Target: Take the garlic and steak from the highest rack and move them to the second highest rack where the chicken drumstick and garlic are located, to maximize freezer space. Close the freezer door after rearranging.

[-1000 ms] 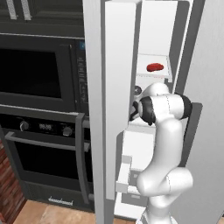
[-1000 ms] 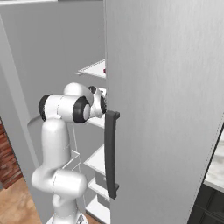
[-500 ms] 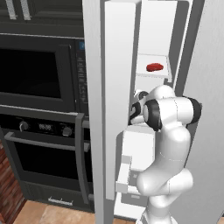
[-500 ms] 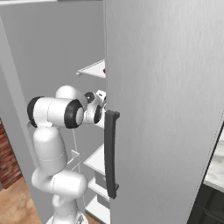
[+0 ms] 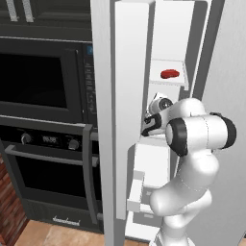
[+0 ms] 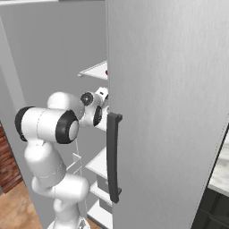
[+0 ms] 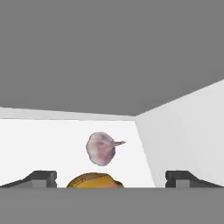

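Hand view puts my gripper (image 7: 111, 179), fingers wide and empty, level with the second rack (image 7: 52, 144), drumstick (image 7: 95, 180) just ahead between the tips and garlic (image 7: 102, 148) beyond, while the steak (image 5: 169, 73) lies one shelf above my hand.

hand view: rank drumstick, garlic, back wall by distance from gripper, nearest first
1. Drumstick: on the rack, low between the fingertips of the gripper.
2. Garlic: just beyond the drumstick, mid-rack.
3. Back wall: behind both, at the rack's far edge.
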